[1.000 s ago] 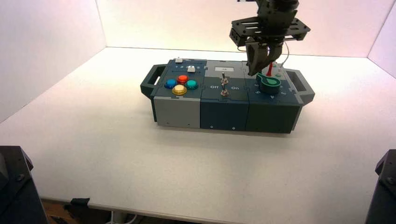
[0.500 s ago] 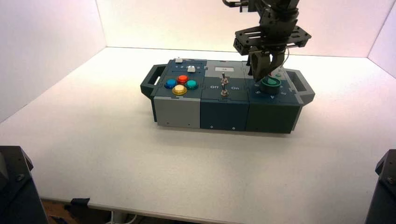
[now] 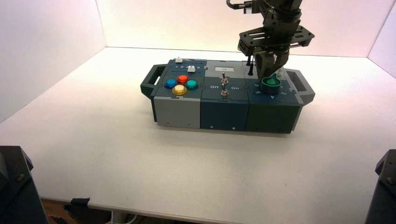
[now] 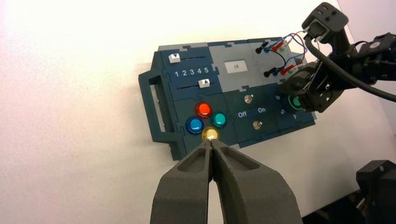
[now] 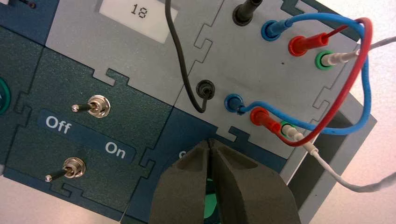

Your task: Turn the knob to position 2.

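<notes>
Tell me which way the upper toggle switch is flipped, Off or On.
Off: in the right wrist view, its lever leans toward the Off side.

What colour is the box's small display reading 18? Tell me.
White, with dark digits; the display shows best in the right wrist view.

The right arm (image 3: pixel 280 21) is observed extended forward, its wrist (image 3: pixel 276 39) pitched downward and the right gripper (image 5: pixel 210 142) directed down, with both fingers (image 5: pixel 182 186) closed tip to tip. The left arm is found idle, set well apart from the right; its left gripper (image 4: pixel 211 142) presents straight fingers, likewise shut, the tips meeting evenly.
</notes>
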